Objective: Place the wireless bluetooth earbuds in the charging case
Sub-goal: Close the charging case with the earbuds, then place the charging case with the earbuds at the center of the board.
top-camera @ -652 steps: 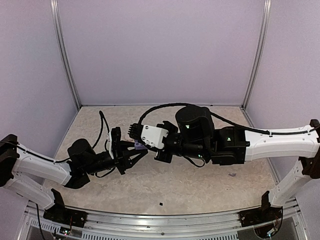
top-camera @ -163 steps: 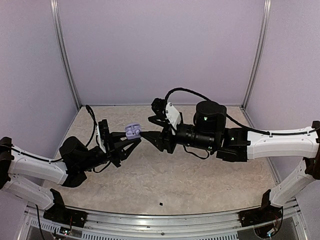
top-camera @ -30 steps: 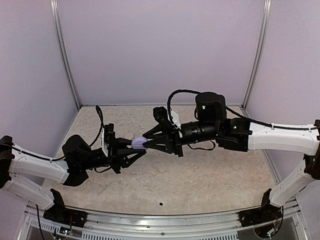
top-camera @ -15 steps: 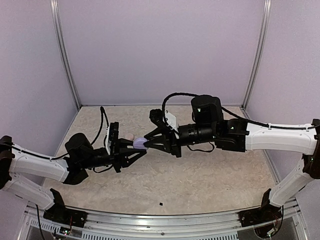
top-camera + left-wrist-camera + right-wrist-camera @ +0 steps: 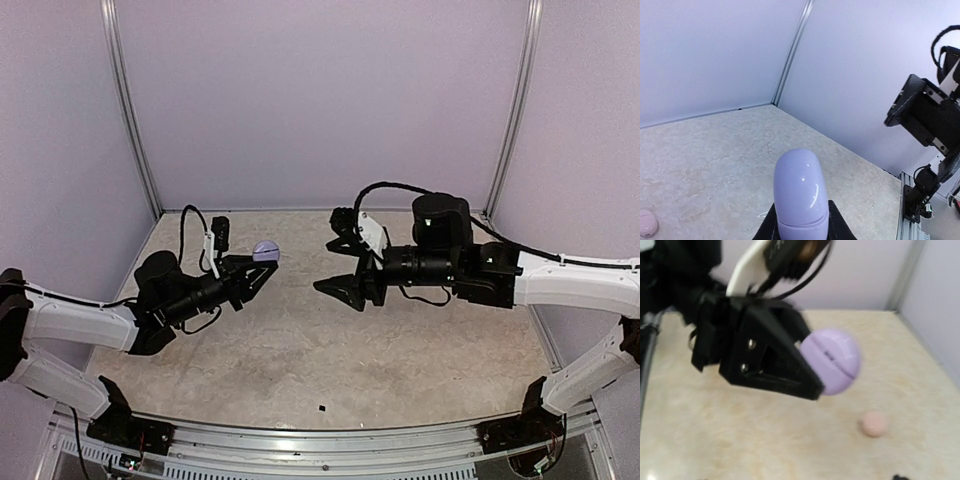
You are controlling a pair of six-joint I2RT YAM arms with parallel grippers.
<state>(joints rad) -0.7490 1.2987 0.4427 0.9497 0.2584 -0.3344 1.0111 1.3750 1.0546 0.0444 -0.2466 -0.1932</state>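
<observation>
While left claw [image 5: 258, 262] pinches shut charging case [image 5: 265, 250], long axis pointing straight out of grip, right claw [image 5: 330, 268] spread

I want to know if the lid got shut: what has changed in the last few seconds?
The right gripper has come off the case and drawn back to the right, with its jaws open. The case was open five seconds ago and is now closed. The left gripper carried it a little left and farther back. That gripper stays shut on the case.
</observation>
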